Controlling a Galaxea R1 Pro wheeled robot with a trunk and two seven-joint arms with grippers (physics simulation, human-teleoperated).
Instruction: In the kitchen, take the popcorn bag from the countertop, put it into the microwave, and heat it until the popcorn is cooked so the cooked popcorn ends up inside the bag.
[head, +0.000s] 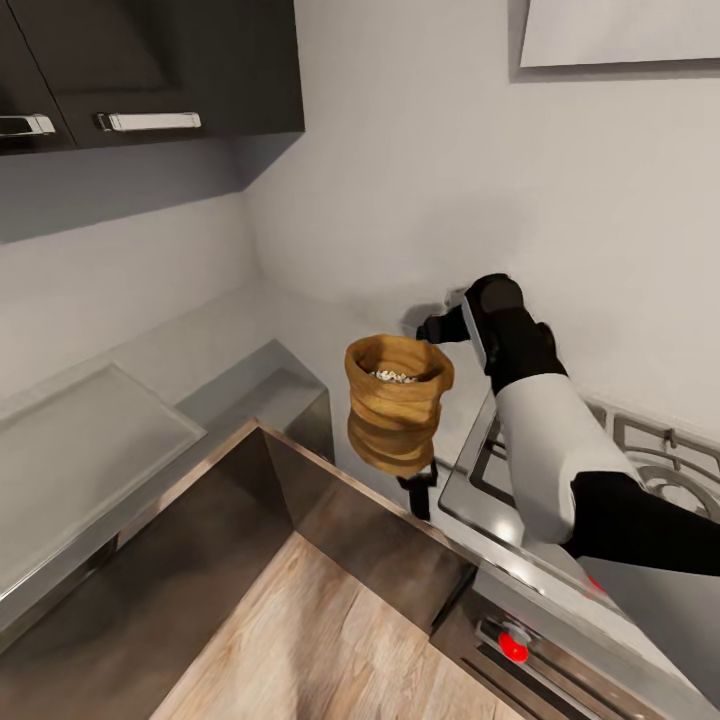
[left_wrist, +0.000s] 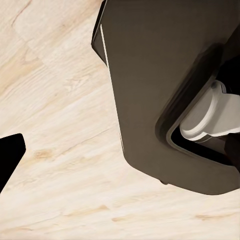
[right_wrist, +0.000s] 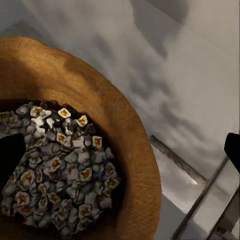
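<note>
The tan-brown crumpled popcorn bag (head: 395, 415) stands upright on the corner of the grey countertop (head: 250, 335), just left of the gas hob. In its mouth lies a heap of small white-grey popcorn (head: 393, 377). My right gripper (head: 428, 440) is open around the popcorn bag's wall. The right wrist view shows one finger inside the popcorn bag (right_wrist: 135, 165) beside the popcorn (right_wrist: 60, 175) and the other outside the rim. The left wrist view shows a dark fingertip (left_wrist: 9, 157) over wood floor, with nothing between the fingers. The microwave is out of view.
The gas hob (head: 650, 450) lies under my right arm, with a dark oven front and red knob (head: 513, 647) below it. Dark wall cabinets (head: 150, 60) hang at upper left, and a white hood (head: 620, 30) at upper right. The left wrist view shows my dark base (left_wrist: 160, 90).
</note>
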